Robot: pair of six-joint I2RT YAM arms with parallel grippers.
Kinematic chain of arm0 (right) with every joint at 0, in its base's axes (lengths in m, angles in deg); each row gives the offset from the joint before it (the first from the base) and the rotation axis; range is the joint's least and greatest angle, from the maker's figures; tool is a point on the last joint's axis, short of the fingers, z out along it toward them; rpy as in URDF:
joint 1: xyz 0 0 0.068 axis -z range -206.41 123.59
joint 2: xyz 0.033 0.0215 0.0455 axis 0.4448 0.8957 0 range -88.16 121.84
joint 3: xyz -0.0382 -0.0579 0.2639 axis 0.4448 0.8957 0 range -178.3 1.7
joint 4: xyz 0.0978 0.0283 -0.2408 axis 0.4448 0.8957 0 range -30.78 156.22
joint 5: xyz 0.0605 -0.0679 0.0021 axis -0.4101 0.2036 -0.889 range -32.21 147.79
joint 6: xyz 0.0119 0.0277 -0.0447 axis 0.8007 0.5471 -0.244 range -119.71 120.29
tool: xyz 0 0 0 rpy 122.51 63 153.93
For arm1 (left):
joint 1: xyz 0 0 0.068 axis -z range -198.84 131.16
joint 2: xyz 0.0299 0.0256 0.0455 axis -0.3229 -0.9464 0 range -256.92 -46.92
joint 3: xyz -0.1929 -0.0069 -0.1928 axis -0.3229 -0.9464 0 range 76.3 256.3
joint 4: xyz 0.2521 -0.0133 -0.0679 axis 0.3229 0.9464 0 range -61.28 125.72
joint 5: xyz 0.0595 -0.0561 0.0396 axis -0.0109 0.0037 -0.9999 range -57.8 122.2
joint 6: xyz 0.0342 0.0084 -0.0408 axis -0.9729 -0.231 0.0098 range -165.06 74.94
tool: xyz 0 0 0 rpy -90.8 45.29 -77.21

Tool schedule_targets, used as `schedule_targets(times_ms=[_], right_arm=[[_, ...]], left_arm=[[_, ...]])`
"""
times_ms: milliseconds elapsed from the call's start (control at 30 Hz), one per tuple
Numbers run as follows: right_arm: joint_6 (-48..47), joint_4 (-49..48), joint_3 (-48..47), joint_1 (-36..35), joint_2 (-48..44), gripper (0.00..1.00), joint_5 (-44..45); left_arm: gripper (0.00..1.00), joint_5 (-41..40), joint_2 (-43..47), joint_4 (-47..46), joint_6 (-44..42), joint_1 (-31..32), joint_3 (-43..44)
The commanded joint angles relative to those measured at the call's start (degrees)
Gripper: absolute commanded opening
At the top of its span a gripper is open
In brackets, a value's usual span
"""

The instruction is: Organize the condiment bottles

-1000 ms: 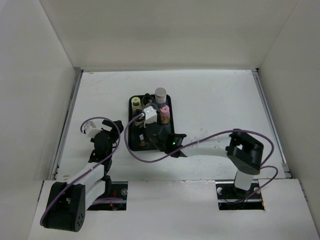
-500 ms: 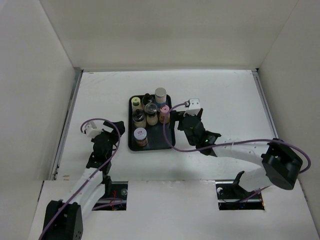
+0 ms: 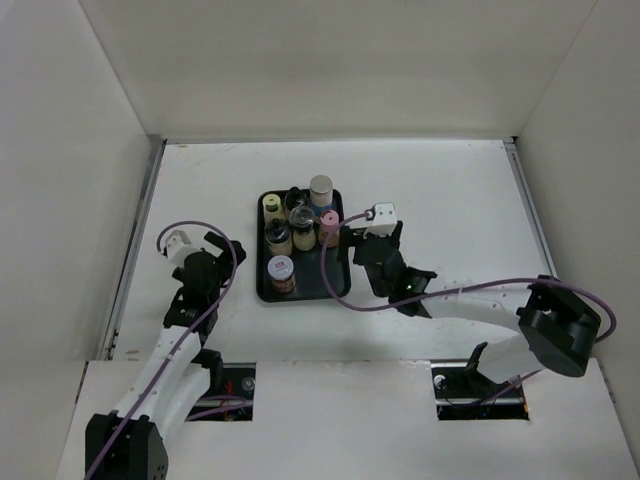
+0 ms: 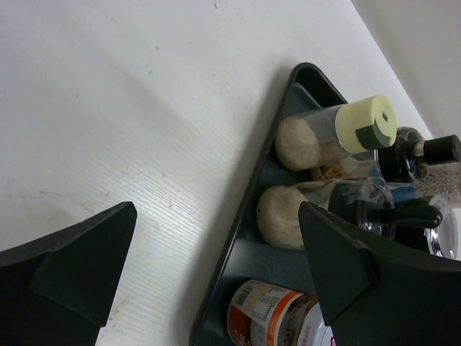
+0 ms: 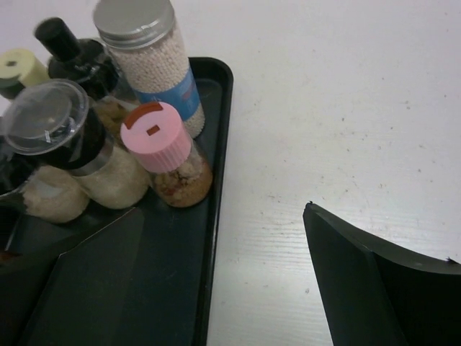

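Black plastic is the material of the flat tray (image 3: 316, 281), which is placed near the middle of the white worktop (image 3: 450, 190). All the condiment bottles (image 3: 300, 222) are stood inside this tray. Most of them are packed close together in its far half. At the far right corner the tall silver-capped bottle (image 5: 148, 61) with a blue band is seen, and just in front of it the pink-capped jar (image 5: 163, 156) is placed, near the right rim. Beside the pink one a clear-lidded jar (image 5: 63, 137) is found, with a black-capped bottle (image 5: 63, 45) behind it. The cream-capped jar (image 4: 337, 135) is set at the far left corner. One red-labelled jar (image 3: 282, 272) is kept apart from the group, in the near left part of the tray.

The right fingers (image 5: 374, 288) are held at the right edge of the tray, near the pink-capped jar. They are spread wide, one over the tray floor and one over the bare worktop, and nothing is gripped between them. Whether the rim is touched cannot be told.

The left fingers (image 4: 72, 267) are held over the worktop at the left of the tray. They are also opened wide and nothing is carried.
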Motion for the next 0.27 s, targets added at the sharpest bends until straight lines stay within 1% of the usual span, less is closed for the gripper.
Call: schedule_targets(times_ms=[0, 67, 133, 200, 233], right_arm=[[-1.2, -6.7, 1.3, -0.7, -4.5, 0.94, -0.6], [-1.2, -7.7, 2.0, -0.7, -5.8, 0.67, -2.6], [-1.0, -8.4, 2.7, -0.7, -7.2, 0.47, -2.9], [0.4, -9.2, 3.4, -0.7, -8.1, 0.32, -3.6], [1.2, -8.9, 3.5, -0.7, -8.3, 0.29, -4.3]], left_arm=[[1.00, -1.9, -0.4, 4.1, -2.8, 0.2, 5.0], [1.00, -2.0, -0.4, 4.3, -2.8, 1.1, 5.4], [1.00, -2.6, -0.4, 3.3, -2.7, 1.8, 4.9], [1.00, -2.4, -1.5, 2.9, -2.7, 2.3, 5.6], [1.00, -2.7, -2.1, 3.3, -2.9, 2.9, 6.3]])
